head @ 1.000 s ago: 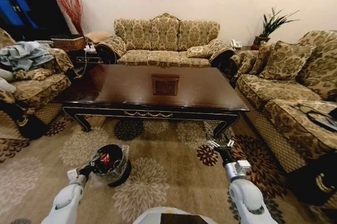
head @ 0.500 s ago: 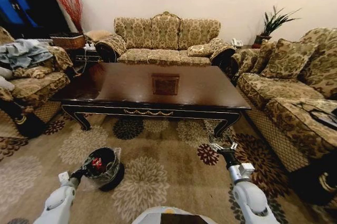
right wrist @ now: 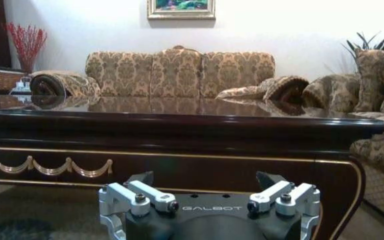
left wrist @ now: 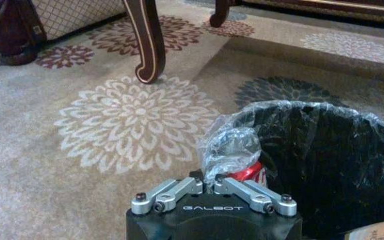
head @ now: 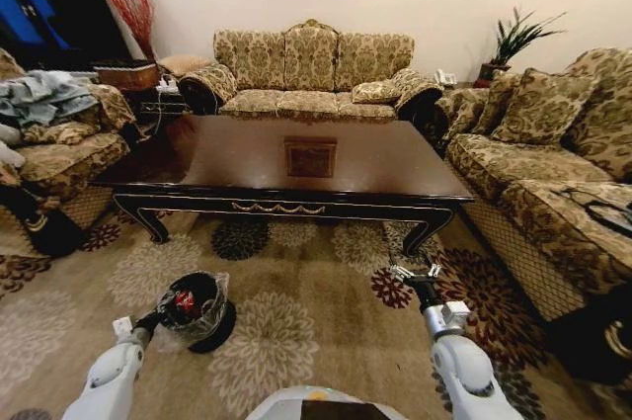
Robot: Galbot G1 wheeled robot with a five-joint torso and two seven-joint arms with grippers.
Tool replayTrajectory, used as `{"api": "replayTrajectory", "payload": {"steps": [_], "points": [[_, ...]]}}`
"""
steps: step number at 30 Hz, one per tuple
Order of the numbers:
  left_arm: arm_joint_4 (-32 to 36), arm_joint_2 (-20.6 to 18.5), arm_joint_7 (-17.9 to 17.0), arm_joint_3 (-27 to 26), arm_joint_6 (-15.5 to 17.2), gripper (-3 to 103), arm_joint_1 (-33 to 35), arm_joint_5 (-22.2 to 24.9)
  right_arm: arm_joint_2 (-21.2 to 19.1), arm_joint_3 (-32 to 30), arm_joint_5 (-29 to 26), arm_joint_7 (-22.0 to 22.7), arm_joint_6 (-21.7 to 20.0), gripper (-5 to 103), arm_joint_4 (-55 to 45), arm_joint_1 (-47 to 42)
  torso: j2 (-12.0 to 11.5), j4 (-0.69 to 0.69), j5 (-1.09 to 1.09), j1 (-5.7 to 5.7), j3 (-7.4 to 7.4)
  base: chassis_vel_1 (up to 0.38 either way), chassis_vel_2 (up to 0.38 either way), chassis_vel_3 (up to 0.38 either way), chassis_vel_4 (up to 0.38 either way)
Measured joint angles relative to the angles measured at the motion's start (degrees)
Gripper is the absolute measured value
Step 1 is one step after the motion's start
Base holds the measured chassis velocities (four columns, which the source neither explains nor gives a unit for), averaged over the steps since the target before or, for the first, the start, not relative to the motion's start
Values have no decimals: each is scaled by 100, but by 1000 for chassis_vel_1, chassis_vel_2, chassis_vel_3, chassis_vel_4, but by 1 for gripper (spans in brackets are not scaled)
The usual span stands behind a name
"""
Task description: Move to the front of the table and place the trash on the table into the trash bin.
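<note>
The trash bin (head: 197, 309) is small, round and black, with a crinkly clear bag inside; it sits on the flowery rug (head: 296, 321), well in front of the table's (head: 296, 158) front left corner; a red can (left wrist: 249, 172) lies inside it; my left gripper (left wrist: 212, 186) is pinched shut on the bag's rim; my right gripper (right wrist: 209, 182) hangs wide open, holding nothing, before the table's shiny brown front edge.
</note>
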State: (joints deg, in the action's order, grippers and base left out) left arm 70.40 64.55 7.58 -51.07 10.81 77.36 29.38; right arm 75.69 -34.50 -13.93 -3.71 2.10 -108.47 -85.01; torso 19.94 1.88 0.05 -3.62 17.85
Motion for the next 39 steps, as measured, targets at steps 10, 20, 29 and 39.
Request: {"api": "replayTrajectory", "payload": {"steps": [10,20,29,39], "points": [[-65,109,6,-54,-301,10,57,-100,-27,32,22,-20,154,100,89,32,-63,0,-2,18,-46,58,51,-48,-40],[149,112,56,-128,-558,52,224,-320,64,109,74,-102,177,100,154,38,-40,-2,-11,7,-30,0,0,0,0],[796,171,-10,-189,-598,86,304,-621,165,206,214,-162,207,100,335,66,-21,-2,-7,1,-19,0,0,0,0],[1416,150,20,-468,-331,100,682,-426,135,226,216,-146,48,100,212,202,-11,-1,-4,-4,-13,0,0,0,0]]}}
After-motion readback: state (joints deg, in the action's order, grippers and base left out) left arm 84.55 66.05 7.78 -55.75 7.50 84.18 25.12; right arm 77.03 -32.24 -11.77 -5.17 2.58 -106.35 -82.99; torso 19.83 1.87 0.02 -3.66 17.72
